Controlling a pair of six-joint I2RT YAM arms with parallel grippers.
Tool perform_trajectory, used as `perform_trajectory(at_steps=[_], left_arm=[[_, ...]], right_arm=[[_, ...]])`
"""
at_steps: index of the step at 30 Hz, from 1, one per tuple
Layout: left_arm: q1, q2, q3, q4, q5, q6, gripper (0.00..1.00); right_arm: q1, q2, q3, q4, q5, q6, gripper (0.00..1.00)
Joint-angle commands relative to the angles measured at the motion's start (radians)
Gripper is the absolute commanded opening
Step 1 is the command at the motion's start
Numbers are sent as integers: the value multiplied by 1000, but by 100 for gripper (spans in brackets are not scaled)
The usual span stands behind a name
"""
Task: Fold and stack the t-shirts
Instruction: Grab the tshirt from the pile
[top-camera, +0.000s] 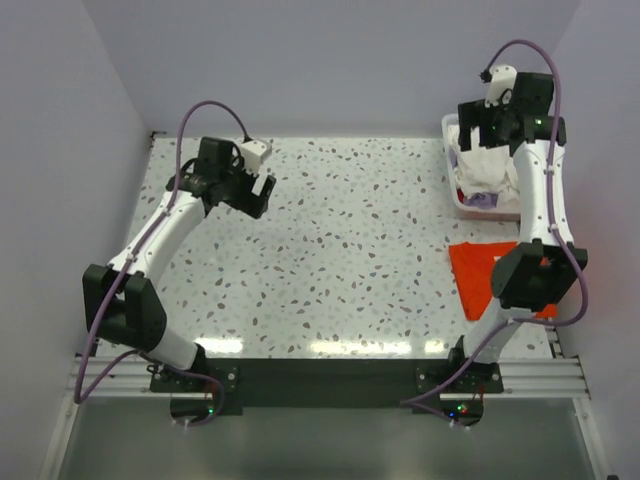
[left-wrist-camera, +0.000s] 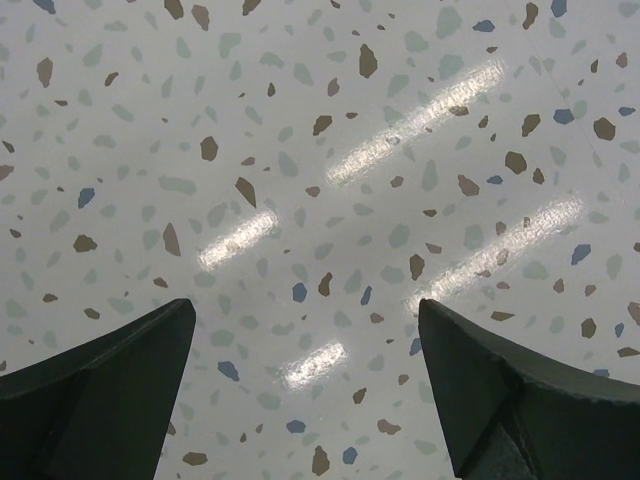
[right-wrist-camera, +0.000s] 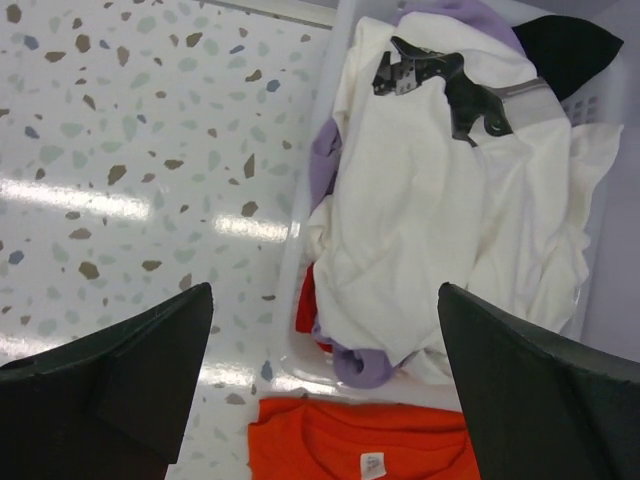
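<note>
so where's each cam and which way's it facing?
Top: above and behind, looking down at the table; left arm and right arm show.
Left wrist: on the left arm, facing down at the table; open left gripper shows.
Right wrist: over the basket, looking down at the white shirt; open right gripper shows.
Shared: top and right wrist both see basket and orange shirt.

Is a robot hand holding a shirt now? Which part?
No. Both are open and empty: the left hand over the table, the right hand above the white shirt.

Left arm bent, left fingers spread wide; right arm stretched forward, right fingers spread, seemingly downward-tilted.
</note>
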Motion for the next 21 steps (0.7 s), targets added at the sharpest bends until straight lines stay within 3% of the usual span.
perform_trajectory(at_steps=[1, 10, 17, 21], left_arm=[[9, 17, 45, -3, 5, 26, 100], [13, 18, 19, -23, -19, 37, 100], [15, 17, 18, -34, -53, 51, 100], [15, 21, 21, -36, -56, 52, 100]], right_arm=[[-19, 111, 94, 40, 45, -27, 99], [-39, 379, 269, 40, 91, -33, 99], [-40, 472, 239, 85, 169, -52, 98], [-53, 463, 205, 109, 197, -63, 86]])
